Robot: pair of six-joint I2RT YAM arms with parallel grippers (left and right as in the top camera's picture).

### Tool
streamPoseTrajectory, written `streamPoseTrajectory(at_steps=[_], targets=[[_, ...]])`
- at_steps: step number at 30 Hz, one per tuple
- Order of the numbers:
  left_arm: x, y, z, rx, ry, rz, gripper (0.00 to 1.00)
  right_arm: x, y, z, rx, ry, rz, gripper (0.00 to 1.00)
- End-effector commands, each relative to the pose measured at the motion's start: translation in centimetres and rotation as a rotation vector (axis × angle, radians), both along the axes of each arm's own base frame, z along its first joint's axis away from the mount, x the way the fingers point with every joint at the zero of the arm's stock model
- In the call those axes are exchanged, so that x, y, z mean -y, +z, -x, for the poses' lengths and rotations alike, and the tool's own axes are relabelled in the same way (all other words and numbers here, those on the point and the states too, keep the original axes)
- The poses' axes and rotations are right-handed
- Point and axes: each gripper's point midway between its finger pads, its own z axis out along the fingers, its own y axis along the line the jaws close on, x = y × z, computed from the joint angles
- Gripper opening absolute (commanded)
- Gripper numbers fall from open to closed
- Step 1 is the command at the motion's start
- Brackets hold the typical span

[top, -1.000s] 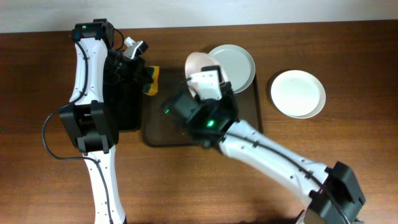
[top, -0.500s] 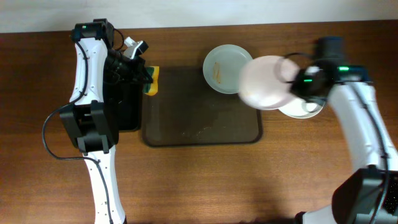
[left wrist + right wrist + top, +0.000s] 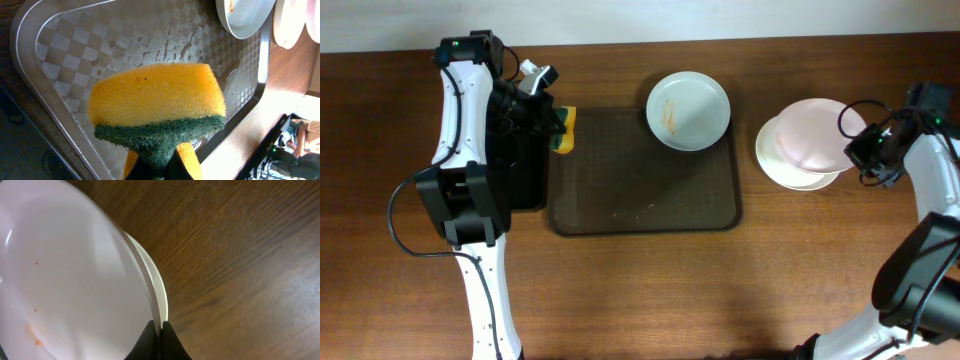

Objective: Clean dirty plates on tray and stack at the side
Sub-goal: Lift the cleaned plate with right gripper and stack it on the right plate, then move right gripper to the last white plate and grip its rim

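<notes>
The dark brown tray (image 3: 645, 205) lies mid-table. One white plate (image 3: 688, 110) with an orange smear sits on its far right corner; it also shows in the left wrist view (image 3: 245, 17). My right gripper (image 3: 857, 150) is shut on the rim of a second plate (image 3: 812, 135), held tilted just over a third plate (image 3: 798, 176) that lies on the table right of the tray. In the right wrist view the jaws (image 3: 160, 330) pinch that plate's (image 3: 65, 280) edge. My left gripper (image 3: 558, 128) is shut on a yellow and green sponge (image 3: 155, 100) above the tray's left far corner (image 3: 75, 45).
A smaller black tray (image 3: 523, 165) lies left of the brown tray, under my left arm. Small crumbs or drops (image 3: 635, 210) lie on the brown tray's floor. Bare wooden table (image 3: 800, 270) surrounds the trays.
My right arm has carried the plate from the tray across to the right, down over the plate on the table. The left arm and sponge have not moved.
</notes>
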Motion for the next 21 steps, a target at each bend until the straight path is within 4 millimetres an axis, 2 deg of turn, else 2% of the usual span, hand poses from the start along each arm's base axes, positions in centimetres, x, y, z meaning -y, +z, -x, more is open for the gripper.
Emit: streamPoseTrajectory(at_steps=[1, 4, 7, 11, 12, 16, 19, 21], targets=[[0.0, -0.2, -0.2, 0.012, -0.011, 0.008, 0.01, -0.7, -1.8, 0.2, -0.037, -0.005, -0.040, 0.04], [-0.1, -0.2, -0.2, 0.013, -0.011, 0.008, 0.01, -1.6, -2.2, 0.4, -0.060, 0.012, -0.050, 0.04], [-0.1, -0.2, -0.3, 0.017, -0.011, 0.008, 0.01, -3.3, -2.2, 0.1, -0.072, 0.076, -0.045, 0.06], [-0.1, -0.1, -0.2, 0.013, -0.011, 0.008, 0.01, -4.7, -2.1, -0.9, -0.053, 0.115, -0.036, 0.55], [0.0, -0.2, -0.2, 0.012, -0.011, 0.008, 0.01, -4.8, -2.0, -1.2, -0.043, 0.117, -0.034, 0.59], [-0.1, -0.2, -0.2, 0.013, -0.011, 0.008, 0.01, -5.4, 0.2, -2.5, 0.008, 0.137, -0.072, 0.61], [-0.1, -0.2, -0.4, 0.021, -0.011, 0.008, 0.01, -7.6, 2.7, -4.2, 0.072, 0.207, -0.119, 0.61], [-0.1, -0.2, -0.4, 0.024, -0.011, 0.008, 0.01, -9.9, 3.6, -5.3, 0.101, 0.267, -0.128, 0.61]])
